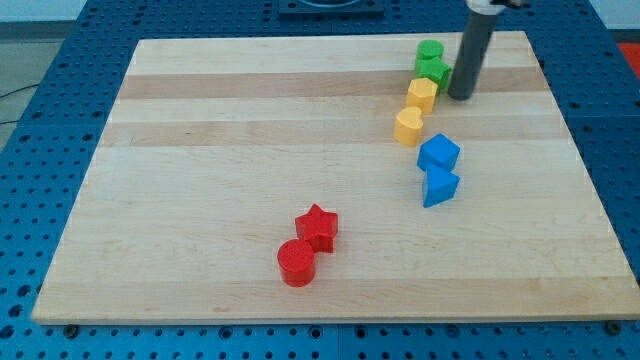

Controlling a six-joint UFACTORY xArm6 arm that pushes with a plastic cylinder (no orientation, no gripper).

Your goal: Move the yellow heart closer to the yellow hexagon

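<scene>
The yellow heart [408, 127] lies on the wooden board at the upper right. The yellow hexagon [421, 95] sits just above it, almost touching. My tip [459, 96] stands to the right of the yellow hexagon, a small gap away, and next to the lower green block [435, 71]. The dark rod rises from the tip toward the view's top.
Two green blocks, the upper one [429, 51], stand above the hexagon. A blue block [438, 154] and a blue triangular block [439, 186] lie below the heart. A red star [317, 226] and a red cylinder [296, 263] sit near the lower middle. The board's right edge [575, 160] is close.
</scene>
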